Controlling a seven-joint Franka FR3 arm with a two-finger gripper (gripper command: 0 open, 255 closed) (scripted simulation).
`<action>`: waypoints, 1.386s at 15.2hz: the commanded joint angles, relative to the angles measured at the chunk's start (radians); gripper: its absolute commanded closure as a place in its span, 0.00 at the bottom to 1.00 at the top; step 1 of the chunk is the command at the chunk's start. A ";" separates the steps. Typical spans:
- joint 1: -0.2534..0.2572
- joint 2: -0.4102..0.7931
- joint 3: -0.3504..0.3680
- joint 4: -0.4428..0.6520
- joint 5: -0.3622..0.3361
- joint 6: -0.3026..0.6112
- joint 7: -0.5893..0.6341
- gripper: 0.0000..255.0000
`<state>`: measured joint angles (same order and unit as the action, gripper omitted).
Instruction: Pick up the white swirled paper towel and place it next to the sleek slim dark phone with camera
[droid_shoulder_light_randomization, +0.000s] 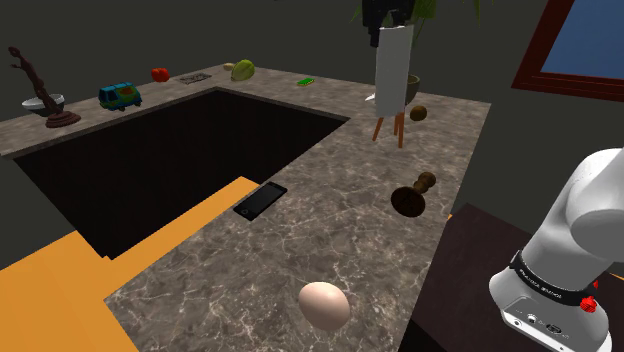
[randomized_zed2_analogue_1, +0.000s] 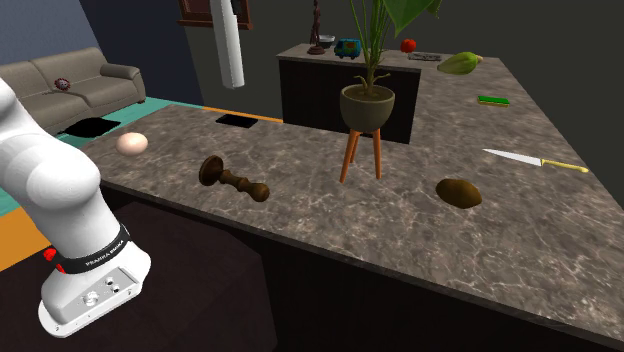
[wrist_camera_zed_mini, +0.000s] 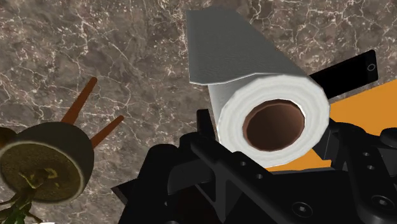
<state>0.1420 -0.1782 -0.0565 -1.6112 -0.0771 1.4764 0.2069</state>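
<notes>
A white paper towel roll (droid_shoulder_light_randomization: 394, 65) hangs upright high over the marble counter (droid_shoulder_light_randomization: 340, 230), with my black gripper (droid_shoulder_light_randomization: 390, 25) shut on its top end. The second exterior view has the same roll (randomized_zed2_analogue_1: 232, 50) hanging from the top edge, above the counter's far side. In the wrist view the roll's (wrist_camera_zed_mini: 270, 95) brown core faces the camera, and my fingers (wrist_camera_zed_mini: 203, 130) clasp it on both sides. The slim dark phone (droid_shoulder_light_randomization: 260, 200) lies flat on the counter near the dark opening's edge. It appears again as the phone (randomized_zed2_analogue_1: 235, 120) and, beyond the roll, the phone (wrist_camera_zed_mini: 347, 70).
A potted plant on a wooden stand (droid_shoulder_light_randomization: 400, 100) rises just beside the hanging roll. A brown candlestick (droid_shoulder_light_randomization: 413, 195) lies on its side, and an egg (droid_shoulder_light_randomization: 323, 305) sits near the counter's front. A potato (randomized_zed2_analogue_1: 458, 192) and knife (randomized_zed2_analogue_1: 530, 160) lie further off. A deep black opening (droid_shoulder_light_randomization: 170, 160) cuts into the counter.
</notes>
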 joint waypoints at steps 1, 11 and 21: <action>0.019 0.027 0.029 0.029 0.004 -0.005 0.049 1.00; 0.124 0.228 0.154 0.270 -0.004 -0.062 0.274 1.00; 0.308 0.655 0.231 0.896 -0.094 -0.281 0.465 1.00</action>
<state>0.4226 0.4112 0.1704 -0.8224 -0.1562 1.2394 0.6557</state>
